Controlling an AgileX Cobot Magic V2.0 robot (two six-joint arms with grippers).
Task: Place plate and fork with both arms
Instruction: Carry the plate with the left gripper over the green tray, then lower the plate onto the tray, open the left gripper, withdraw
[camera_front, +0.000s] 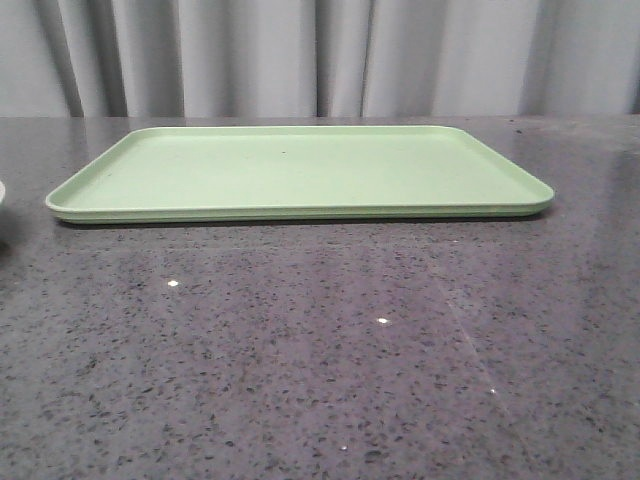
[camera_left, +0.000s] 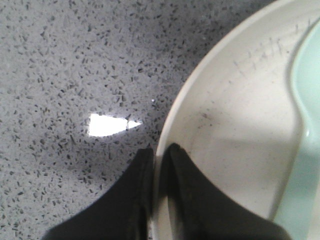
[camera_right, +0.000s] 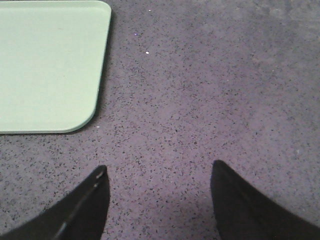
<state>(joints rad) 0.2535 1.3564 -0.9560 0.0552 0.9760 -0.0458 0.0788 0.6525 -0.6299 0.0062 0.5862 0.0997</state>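
In the left wrist view the plate, pale cream inside with a raised rim, lies on the speckled grey table. My left gripper is shut on the plate's rim, one finger outside it and one inside. In the front view only a sliver of the plate shows at the far left edge. My right gripper is open and empty above bare table, beside a corner of the tray. The yellow fork is out of view.
A flat rectangular light-green tray lies at the back middle of the table; its corner shows in the right wrist view. A pale blue utensil lies in the plate. Grey curtains hang behind the table.
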